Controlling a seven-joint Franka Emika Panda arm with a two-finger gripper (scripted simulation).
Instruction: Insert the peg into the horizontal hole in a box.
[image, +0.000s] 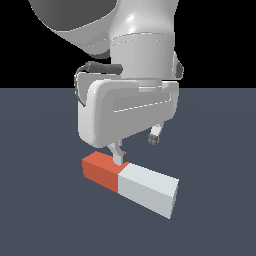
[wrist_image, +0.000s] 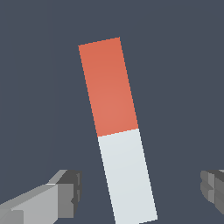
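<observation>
The peg (image: 131, 184) lies flat on the dark worktop (image: 215, 150), its long axis running from the red end at the exterior view's left to the pale end at its right. In the wrist view the bar passes between the two fingers (wrist_image: 65, 188), crosswise to their closing line. The pincer (image: 136, 147) hovers just above it, spread wide and holding nothing. Neither the box nor its hole is in view.
</observation>
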